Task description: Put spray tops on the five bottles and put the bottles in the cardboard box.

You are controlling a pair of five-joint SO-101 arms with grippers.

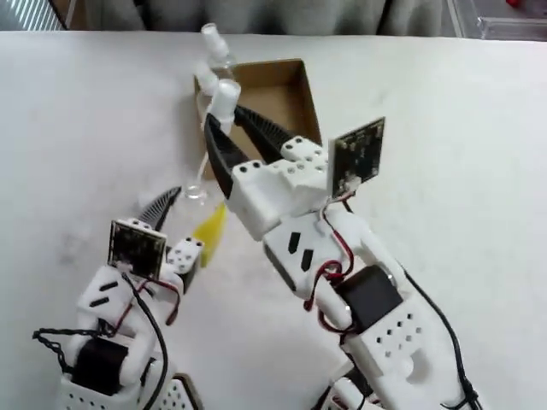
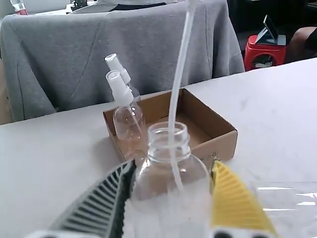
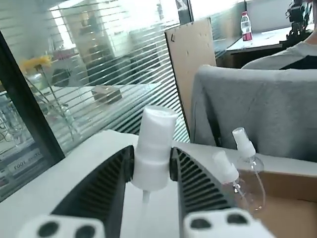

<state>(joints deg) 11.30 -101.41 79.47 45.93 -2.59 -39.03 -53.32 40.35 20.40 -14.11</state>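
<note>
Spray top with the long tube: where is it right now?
In the high view the spray top is clamped in the right gripper, raised near the cardboard box; its tube hangs down into the open bottle held by the left gripper.

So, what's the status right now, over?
Left gripper shut on open bottle. Right gripper shut on spray top, tube in the neck, not seated. Two capped bottles in cardboard box. Nothing blocking.

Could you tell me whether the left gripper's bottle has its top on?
Off: the bottle has a bare neck, only the tube dips in; the right gripper holds the spray top.
</note>
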